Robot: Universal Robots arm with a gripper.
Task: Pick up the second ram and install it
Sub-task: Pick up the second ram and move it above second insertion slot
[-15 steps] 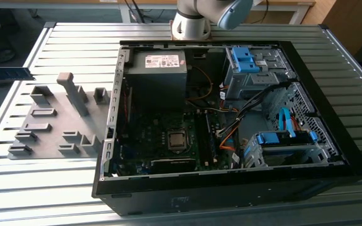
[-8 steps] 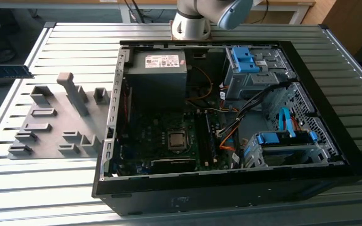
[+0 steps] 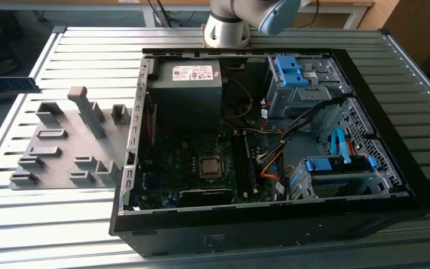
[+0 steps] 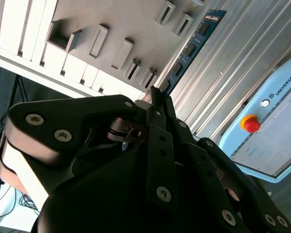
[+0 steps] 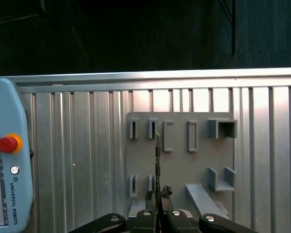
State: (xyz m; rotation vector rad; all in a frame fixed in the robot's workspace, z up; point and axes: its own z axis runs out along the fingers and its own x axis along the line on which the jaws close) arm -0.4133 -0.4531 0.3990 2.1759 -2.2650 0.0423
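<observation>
Slatted metal worktop underneath, carrying a grey holder plate toward the exterior view's left and an open computer case beside it. Tool closed narrow on one short end of the second ram in the second wrist view, board pinched flat between the fingers. Ram held up in the air on the holder plate's side of the worktop, well apart from the case. Judged light, stiff and thin, yet fragile: likely to crack if bent or levered, and smooth enough to slip. Best gripped across bare board near a short end or along the top edge, off the black chips and off the contact edge. Inside the case, a motherboard sunk low between the walls, with orange and black cables crowding close beside it. Further back, a power supply and blue drive-bay clips. Apart from the plate, a pale-blue pendant with a red button.
</observation>
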